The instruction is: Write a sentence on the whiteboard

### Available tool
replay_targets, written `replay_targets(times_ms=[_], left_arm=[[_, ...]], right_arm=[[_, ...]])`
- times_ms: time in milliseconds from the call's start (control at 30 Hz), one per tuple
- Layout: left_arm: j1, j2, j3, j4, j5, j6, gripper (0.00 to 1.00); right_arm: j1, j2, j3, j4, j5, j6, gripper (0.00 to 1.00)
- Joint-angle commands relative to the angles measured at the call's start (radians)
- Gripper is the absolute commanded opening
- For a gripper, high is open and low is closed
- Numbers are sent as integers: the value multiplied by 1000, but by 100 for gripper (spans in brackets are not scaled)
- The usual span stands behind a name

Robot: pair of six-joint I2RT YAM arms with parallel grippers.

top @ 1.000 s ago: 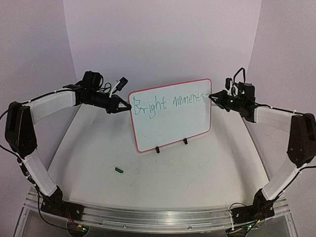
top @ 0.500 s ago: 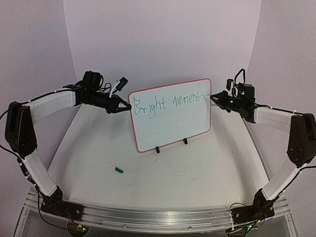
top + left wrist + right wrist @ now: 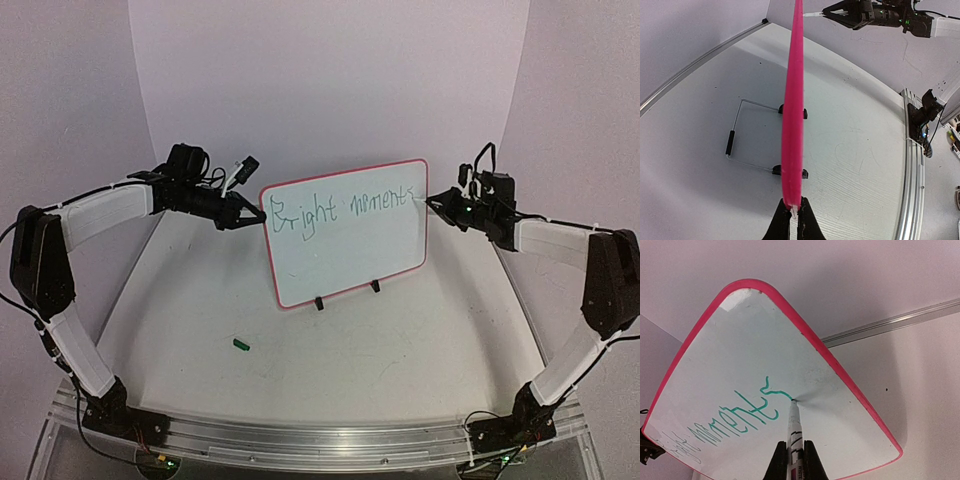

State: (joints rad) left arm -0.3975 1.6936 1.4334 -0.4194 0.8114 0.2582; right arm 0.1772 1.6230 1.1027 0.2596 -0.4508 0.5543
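The left arm (image 3: 100, 215) reaches in, and the left jaws are clamped tight on the left rim of the whiteboard (image 3: 345, 245). The board stands upright on its black clip feet (image 3: 319, 303) at the middle of the bench (image 3: 420, 345). A small green piece (image 3: 240, 344) lies on the bench in front of it. "Bright moments" runs across the board in green. The right jaws are closed on a marker (image 3: 794, 426), its tip touching the board at the last letter's end.

The white table (image 3: 400, 340) carries the upright whiteboard (image 3: 345, 255) and a small green object (image 3: 241, 344).
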Motion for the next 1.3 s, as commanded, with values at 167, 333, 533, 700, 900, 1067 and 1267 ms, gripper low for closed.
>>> replay_targets(times_ms=[167,333,533,700,900,1067,1267], left_arm=[[-24,-5,25,-49,5,16,0],[-27,-5,25,-50,5,15,0],[-26,-11,24,-50,1,16,0],[-26,-14,25,-50,2,15,0],[-26,-12,23,-50,-1,17,0],[-29,-8,24,-51,1,16,0],[-35,-4,21,-49,1,15,0]], right_arm=[[-4,-17,-2,4,-54,-9,0],[-4,-36,-5,5,-65,-1,0],[-4,-145,-54,7,-40,9,0],[-4,-231,-74,6,-93,-12,0],[9,-248,-57,-25,-191,-40,0],[99,-246,-59,-55,-176,-73,0],[273,-193,-56,-63,-98,-97,0]])
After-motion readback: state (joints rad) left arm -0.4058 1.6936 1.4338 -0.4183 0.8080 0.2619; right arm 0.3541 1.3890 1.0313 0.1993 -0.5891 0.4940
